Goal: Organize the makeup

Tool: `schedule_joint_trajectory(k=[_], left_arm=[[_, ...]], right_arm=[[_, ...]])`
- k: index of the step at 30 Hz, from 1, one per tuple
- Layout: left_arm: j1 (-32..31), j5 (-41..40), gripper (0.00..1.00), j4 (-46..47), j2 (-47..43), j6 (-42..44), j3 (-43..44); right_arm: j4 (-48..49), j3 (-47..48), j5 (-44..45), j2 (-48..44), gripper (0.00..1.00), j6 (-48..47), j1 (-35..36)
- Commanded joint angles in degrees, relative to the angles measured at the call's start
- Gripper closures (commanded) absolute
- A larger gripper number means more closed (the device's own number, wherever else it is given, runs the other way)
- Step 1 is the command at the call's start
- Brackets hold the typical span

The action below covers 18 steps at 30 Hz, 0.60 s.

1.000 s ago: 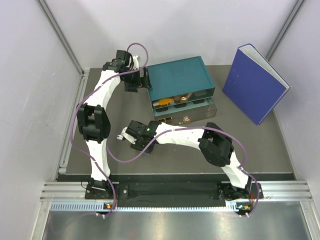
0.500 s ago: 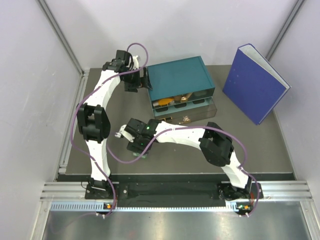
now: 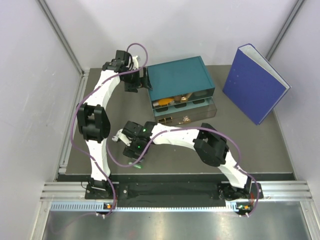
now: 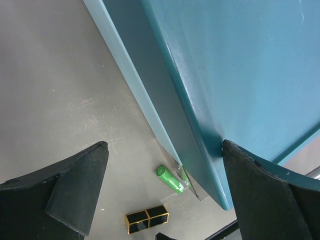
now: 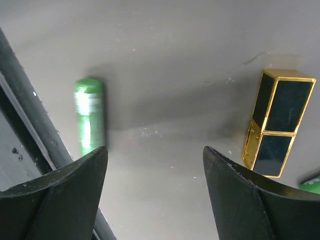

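Several pieces lie in the drawers of the box, the orange tube among them; we judge the job partly done. Near the front edge, left of its middle, a green capsule and a case lie loose. Toward the back-left corner our left gripper is spread about the box's edge. Our right gripper hangs spread and empty between capsule and case.
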Motion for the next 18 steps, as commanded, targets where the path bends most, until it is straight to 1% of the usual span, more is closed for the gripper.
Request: schedule_joint_trajectory(k=[1,6,7,8,10,13,18], left_arm=[[2.09,-3.85,0.01,-4.44,1.64,2.33,-0.25],[2.09,-3.76,0.01,-4.44,1.73,2.42,-0.34],[2.09,-3.76,0.01,-4.35,1.81,2.42,-0.34],[2.09,-3.76,0.01,-4.26,1.82,2.42,-0.34],[2.17,-3.59,0.01,-4.26,1.82,2.42,-0.42],[2.17,-3.32,0.01,-4.26,1.9,2.6,-0.43],[2.17,-3.15,0.01,-4.17,1.9,2.51,-0.51]], right_arm=[[1.7,1.14,5.26,-0.79,0.24,1.76,1.03],[7.05,-4.93,6.76,-7.45,0.24,2.55,-0.03],[7.67,-6.15,10.5,-8.17,0.25,2.38,-0.03],[8.63,-6.6,12.2,-9.13,0.24,2.03,-0.03],[9.6,-7.13,16.41,-9.49,0.24,1.5,-0.37],[10.22,-5.99,19.49,-8.79,0.24,0.01,-1.25],[11.1,-2.92,20.21,-6.42,0.23,-1.67,-2.92]])
